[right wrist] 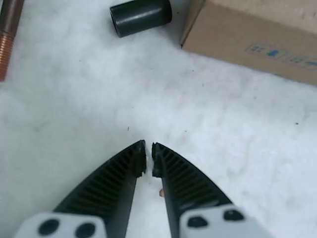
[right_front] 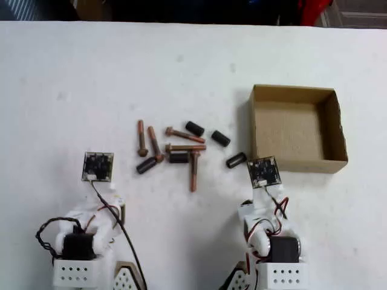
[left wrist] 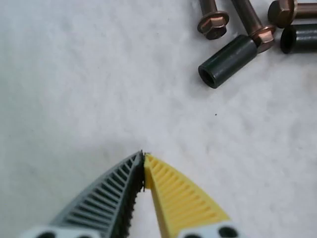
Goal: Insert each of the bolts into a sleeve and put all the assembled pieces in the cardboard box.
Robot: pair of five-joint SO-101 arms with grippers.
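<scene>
Five copper bolts point(right_front: 185, 147) and five black sleeves point(right_front: 194, 128) lie loose in a cluster on the white table point(right_front: 72, 72), all of them outside the cardboard box point(right_front: 308, 163) and no bolt pushed into a sleeve. The box stands open-topped to the right of the cluster in the high view, and one outlying sleeve point(right_front: 236, 160) lies just beside its near left corner. The left arm point(right_front: 78, 238) and the right arm point(right_front: 272, 238) sit at the near edge of the table, each on the near side of the parts. The left tool point(left wrist: 143, 157) hangs low over bare table with its grey and yellow fingers point(left wrist: 173, 198) pressed together at the tips, gripping nothing. Ahead of it a dark sleeve point(left wrist: 229, 59) lies on its side, a bolt head point(left wrist: 265, 37) touching its far end, with two more bolt heads and another sleeve close by. The right tool point(right wrist: 148, 152) is likewise drawn together — its black fingers point(right wrist: 114, 183) leave only a hairline gap at the tips, and nothing sits between them. Beyond it lie the outlying sleeve point(right wrist: 141, 16), a corner of the cardboard box point(right wrist: 247, 34) just beside that sleeve, and the threaded end of one bolt point(right wrist: 6, 44) farther off to the side.
</scene>
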